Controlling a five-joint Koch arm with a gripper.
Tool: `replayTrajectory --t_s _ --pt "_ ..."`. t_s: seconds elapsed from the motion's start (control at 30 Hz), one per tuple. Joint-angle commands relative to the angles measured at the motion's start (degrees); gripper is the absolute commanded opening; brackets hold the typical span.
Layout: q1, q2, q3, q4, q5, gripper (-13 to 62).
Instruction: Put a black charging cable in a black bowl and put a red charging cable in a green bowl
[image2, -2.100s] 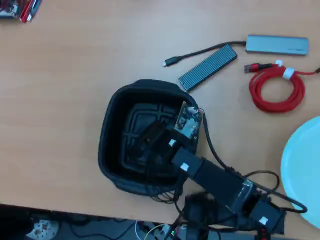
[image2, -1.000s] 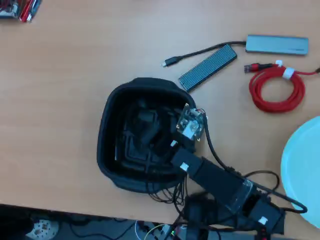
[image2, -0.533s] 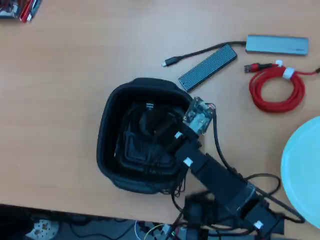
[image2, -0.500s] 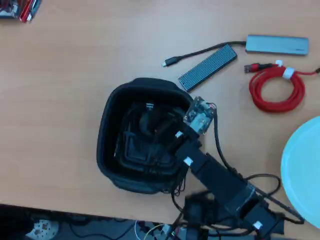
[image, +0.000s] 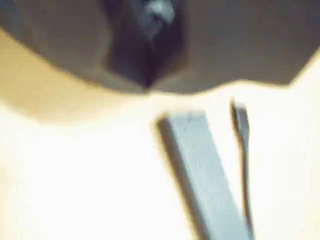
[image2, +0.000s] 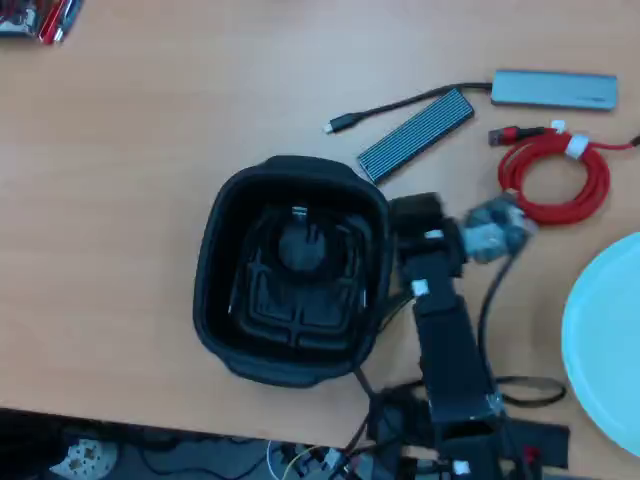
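Wooden table (image2: 130, 200), seen from overhead, holds the following.

Black bowl (image2: 215, 250): squarish, rounded corners, deep walls, raised grid on its floor; left of centre. Inside it lies a small dark coil with a silver-tipped plug, the black charging cable (image2: 300, 243), towards the upper middle of the floor.

Red charging cable (image2: 556, 178): round coil with a white tie, on the bare table at upper right, well apart from both bowls.

Green bowl (image2: 605, 340): pale mint, round, cut by the right edge, nothing visible in it.

Ribbed grey enclosure (image2: 415, 135): slanted, just beside the black bowl's upper right corner. Flat grey hub (image2: 555, 88): above the red coil.

Arm (image2: 450, 350): rises from the bottom edge, its head just beside the black bowl's right wall. Gripper (image2: 415, 215): whether the jaws are parted or closed cannot be told; the wrist view is badly blurred.
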Motion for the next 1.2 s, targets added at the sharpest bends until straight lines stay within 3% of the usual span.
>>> replayTrajectory --t_s 0.0,0.23,0.47,0.77,0.97,1.17 --pt "7.47 0.26 -3.78 0.79 3.25 -8.2" --pt "21.27 -2.02 -1.85 2.81 6.77 -8.2" --pt "24.08 -13.36 -3.87 2.99 6.77 -5.8" --pt "26.28 -18.37 -5.19 2.99 6.94 13.1" --pt "27.60 -23.99 -6.24 1.93 7.29 30.1" --pt "29.53 -31.46 -9.58 1.67 7.21 38.7"
